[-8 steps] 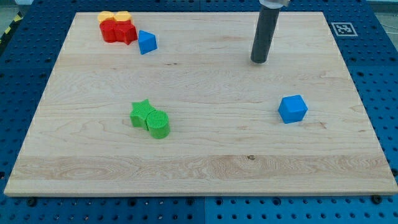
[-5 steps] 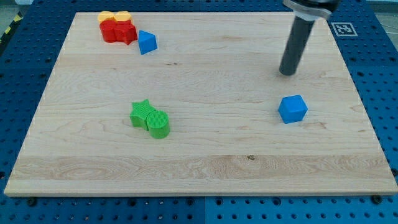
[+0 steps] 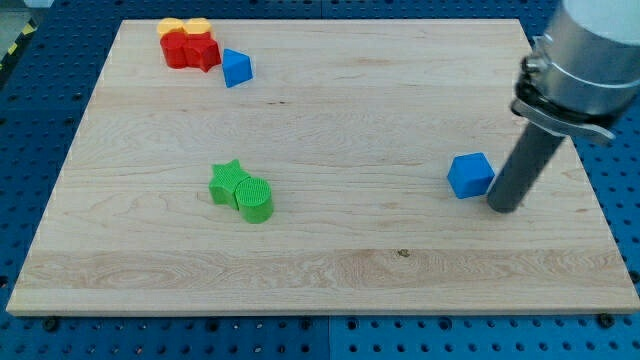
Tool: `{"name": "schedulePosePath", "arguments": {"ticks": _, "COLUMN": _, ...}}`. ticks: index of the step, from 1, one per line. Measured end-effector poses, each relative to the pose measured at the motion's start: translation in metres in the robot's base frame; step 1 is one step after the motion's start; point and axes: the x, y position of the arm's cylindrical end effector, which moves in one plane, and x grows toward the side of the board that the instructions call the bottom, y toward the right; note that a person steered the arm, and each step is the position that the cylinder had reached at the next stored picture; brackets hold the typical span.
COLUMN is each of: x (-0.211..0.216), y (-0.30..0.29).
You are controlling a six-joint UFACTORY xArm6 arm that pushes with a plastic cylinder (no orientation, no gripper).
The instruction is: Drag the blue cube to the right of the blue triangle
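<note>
- Camera view has the pale wooden board (image 3: 330, 255) filling most of the picture, sitting on a blue perforated table (image 3: 20, 130).
- my tip (image 3: 503, 208) is down at the board on the view's right, just beside the small blue plastic cube (image 3: 470, 175), on the cube's right and slightly lower side. Looks like it's touching or a hair off; can't really tell which.
- No fingers on this thing, so nothing to spread or pinch; it's just a straight dark rod (image 3: 525, 165) hanging off a grey cylinder body at the view's top right.
- That blue cube sits right of centre, about mid-height on the board.
- The little blue triangle block (image 3: 236, 68) is way over at the view's top left, well apart from the cube.
- Just left of the triangle there's a red block (image 3: 191, 50) with a yellow block (image 3: 183, 26) touching it above. Shapes are hard to make out.
- Left of centre: a green star block (image 3: 229, 181) touching a green cylinder block (image 3: 254, 200) at its lower right.
</note>
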Motion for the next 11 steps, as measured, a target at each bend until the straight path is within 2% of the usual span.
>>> {"name": "schedulePosePath", "arguments": {"ticks": 5, "x": -0.091, "y": -0.041}}
{"name": "schedulePosePath", "arguments": {"ticks": 6, "x": -0.096, "y": -0.043}}
{"name": "schedulePosePath", "arguments": {"ticks": 7, "x": -0.062, "y": -0.043}}
{"name": "schedulePosePath", "arguments": {"ticks": 8, "x": -0.063, "y": -0.043}}
{"name": "schedulePosePath", "arguments": {"ticks": 9, "x": -0.096, "y": -0.046}}
{"name": "schedulePosePath", "arguments": {"ticks": 10, "x": -0.106, "y": -0.051}}
{"name": "schedulePosePath", "arguments": {"ticks": 11, "x": -0.092, "y": -0.053}}
